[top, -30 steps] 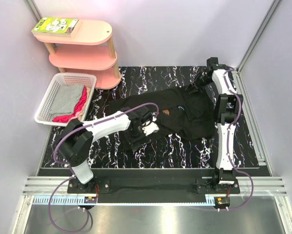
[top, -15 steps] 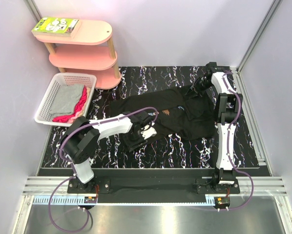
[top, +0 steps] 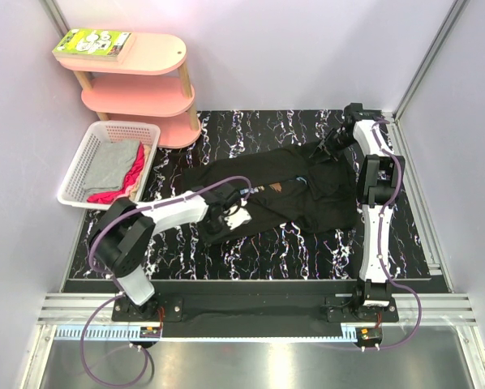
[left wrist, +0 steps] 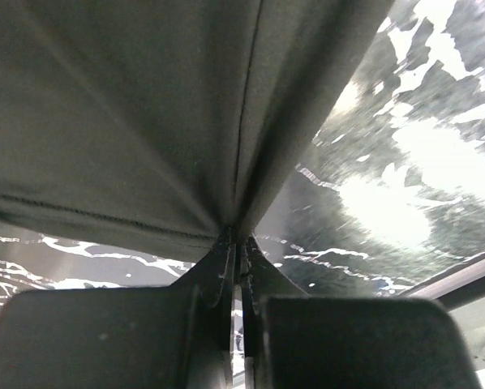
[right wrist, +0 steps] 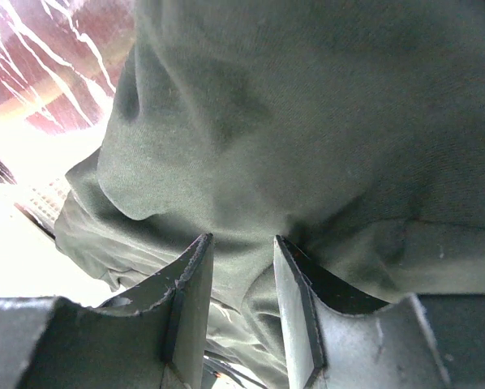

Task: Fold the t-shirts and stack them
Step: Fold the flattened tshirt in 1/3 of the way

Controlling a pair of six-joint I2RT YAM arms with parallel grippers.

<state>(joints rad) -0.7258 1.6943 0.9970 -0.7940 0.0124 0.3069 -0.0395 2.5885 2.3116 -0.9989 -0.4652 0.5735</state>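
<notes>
Black t-shirt (top: 299, 182) lies spread across the marbled table (top: 259, 259). Its near-left hem is clamped in my left gripper (left wrist: 238, 247), fingertips pressed together on the cloth. My right gripper (right wrist: 241, 243), at the far right corner, is partly open over the same shirt. A grey shirt (top: 113, 166) and a red shirt (top: 105, 197) sit in the white basket (top: 80, 174).

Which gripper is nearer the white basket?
Left. The left gripper is right of the white basket, at the black t-shirt's near edge; the right gripper is at its far-right end.
</notes>
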